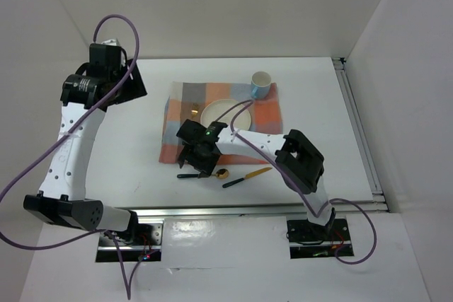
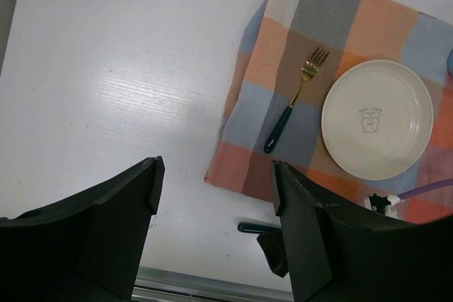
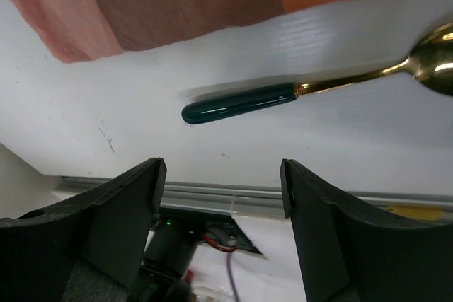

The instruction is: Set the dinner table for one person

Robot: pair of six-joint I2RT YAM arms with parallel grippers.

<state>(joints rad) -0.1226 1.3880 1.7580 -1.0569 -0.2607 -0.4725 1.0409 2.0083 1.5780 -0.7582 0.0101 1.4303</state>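
Over the spoon (image 3: 241, 102) on the counter (image 1: 340, 104) by the cloth (image 2: 255, 118) edge the right jaws hang wide open and empty, the left jaws likewise wide open, holding nothing.

plate (image 2: 376, 119) print, too small to read

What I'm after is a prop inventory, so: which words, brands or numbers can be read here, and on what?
Plate: a small arched line of lettering above a little figure at its centre, too small to read.
No readable text on the cup, fork, spoon or checked cloth.
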